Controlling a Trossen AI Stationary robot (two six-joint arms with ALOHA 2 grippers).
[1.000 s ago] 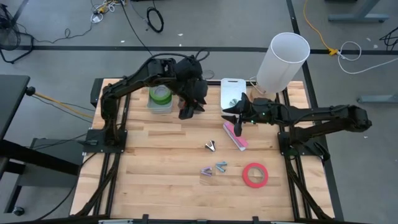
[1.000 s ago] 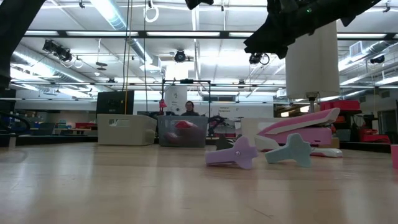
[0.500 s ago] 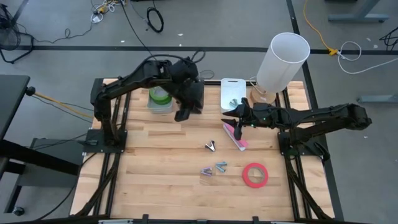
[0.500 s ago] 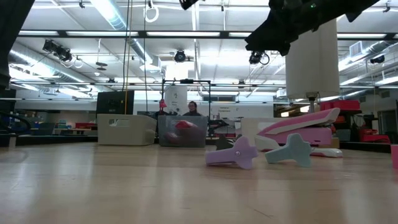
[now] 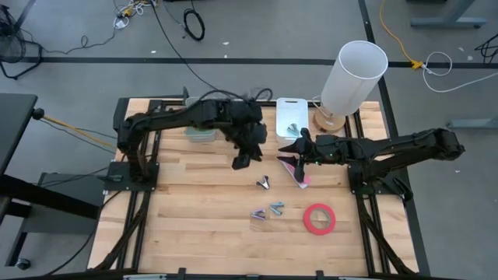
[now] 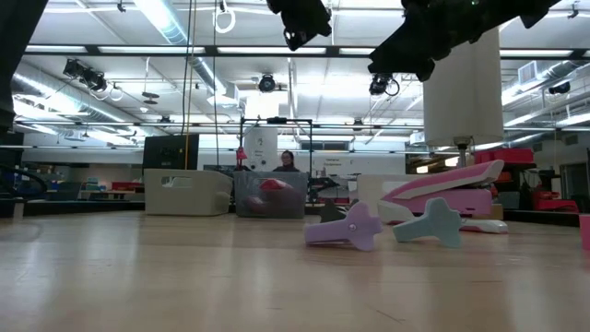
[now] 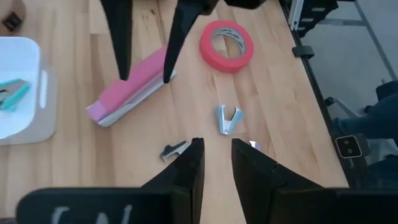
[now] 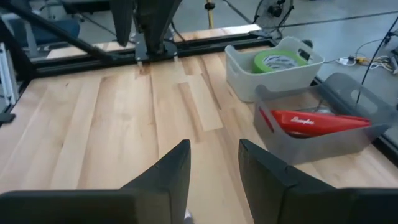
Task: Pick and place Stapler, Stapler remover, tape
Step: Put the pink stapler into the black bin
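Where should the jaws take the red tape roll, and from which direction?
Judging by its pose, come straight down from above on the red tape roll: it lies flat on the table with its centre open, so one finger can go inside the hole and one outside, pinching the band.

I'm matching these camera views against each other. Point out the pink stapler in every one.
High view: pink stapler right of table centre, partly under the right arm.
Low view: stapler at the right, on the table.
Left wrist view: stapler left of centre.
Right wrist view: not in it; only a different red stapler.
Shared landmark: red tape roll, near the stapler in the high and left wrist views.
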